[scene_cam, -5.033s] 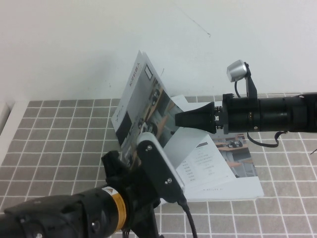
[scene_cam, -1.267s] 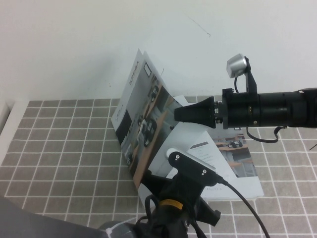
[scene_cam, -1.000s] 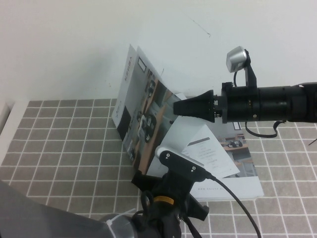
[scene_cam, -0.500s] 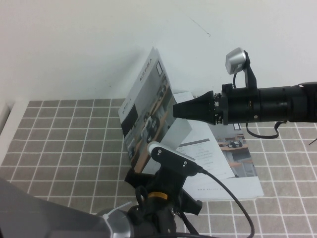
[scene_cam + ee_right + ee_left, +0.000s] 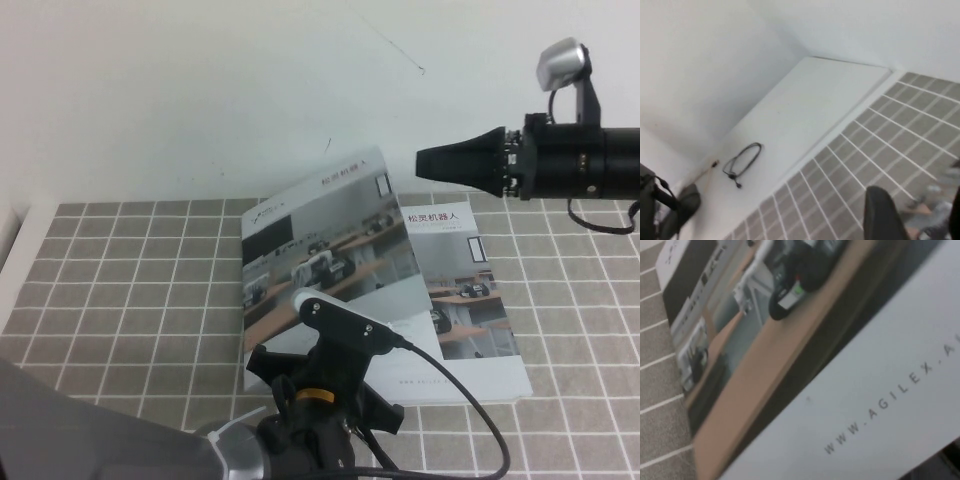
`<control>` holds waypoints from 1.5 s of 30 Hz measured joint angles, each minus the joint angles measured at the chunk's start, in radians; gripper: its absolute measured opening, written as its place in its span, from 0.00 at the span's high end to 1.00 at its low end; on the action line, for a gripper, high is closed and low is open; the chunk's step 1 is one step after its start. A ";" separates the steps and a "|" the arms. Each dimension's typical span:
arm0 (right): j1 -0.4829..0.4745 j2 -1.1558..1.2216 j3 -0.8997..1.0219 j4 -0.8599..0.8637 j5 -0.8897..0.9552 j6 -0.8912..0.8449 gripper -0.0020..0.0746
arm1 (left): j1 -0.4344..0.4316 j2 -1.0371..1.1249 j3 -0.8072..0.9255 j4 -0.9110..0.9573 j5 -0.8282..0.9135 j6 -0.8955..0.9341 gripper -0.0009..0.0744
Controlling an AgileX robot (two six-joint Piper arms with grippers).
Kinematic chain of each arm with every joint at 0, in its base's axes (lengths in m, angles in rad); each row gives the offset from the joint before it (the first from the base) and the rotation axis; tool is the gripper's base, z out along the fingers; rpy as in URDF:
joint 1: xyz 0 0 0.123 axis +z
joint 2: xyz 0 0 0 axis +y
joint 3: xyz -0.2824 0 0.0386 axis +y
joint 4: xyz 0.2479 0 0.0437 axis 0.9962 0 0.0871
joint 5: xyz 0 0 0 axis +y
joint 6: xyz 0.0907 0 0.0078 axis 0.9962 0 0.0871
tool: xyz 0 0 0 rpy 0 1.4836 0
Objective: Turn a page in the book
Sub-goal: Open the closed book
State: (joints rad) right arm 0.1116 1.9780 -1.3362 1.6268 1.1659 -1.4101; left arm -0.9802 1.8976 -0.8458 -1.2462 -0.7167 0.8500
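The book shows its white cover with the desk photo face up. It lies tilted, and its right edge overlaps the second booklet, which lies flat with the same cover. My left gripper is at the book's near edge, under its own wrist camera. The left wrist view is filled by the cover from very close. My right gripper hangs raised above and to the right of the book, apart from it. In the right wrist view its fingers stand apart and hold nothing.
The table has grey tiles. A white ledge runs along its left side and a white wall stands behind. In the right wrist view a loose black cable lies on a white surface beyond the tiles.
The cover stood upright in my right gripper and has now dropped, facing up. The inner text page no longer shows. My right gripper let go and rose to the right.
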 joint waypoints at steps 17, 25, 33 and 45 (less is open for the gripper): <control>-0.016 0.044 0.040 -0.395 -0.272 0.143 0.97 | 0.000 0.000 0.000 0.015 0.000 0.007 0.99; -0.016 0.044 0.180 -0.340 -0.358 0.076 0.98 | 0.000 0.000 -0.005 0.046 0.000 0.009 0.99; -0.007 0.085 0.281 -0.069 -0.318 -0.117 0.98 | 0.000 0.000 -0.010 0.059 0.000 0.009 0.99; 0.128 0.173 0.285 0.072 -0.354 -0.196 0.98 | 0.002 0.000 -0.010 0.061 0.000 0.030 0.99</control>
State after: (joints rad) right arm 0.2392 2.1513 -1.0510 1.6986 0.8122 -1.6059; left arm -0.9787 1.8976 -0.8553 -1.1851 -0.7167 0.8799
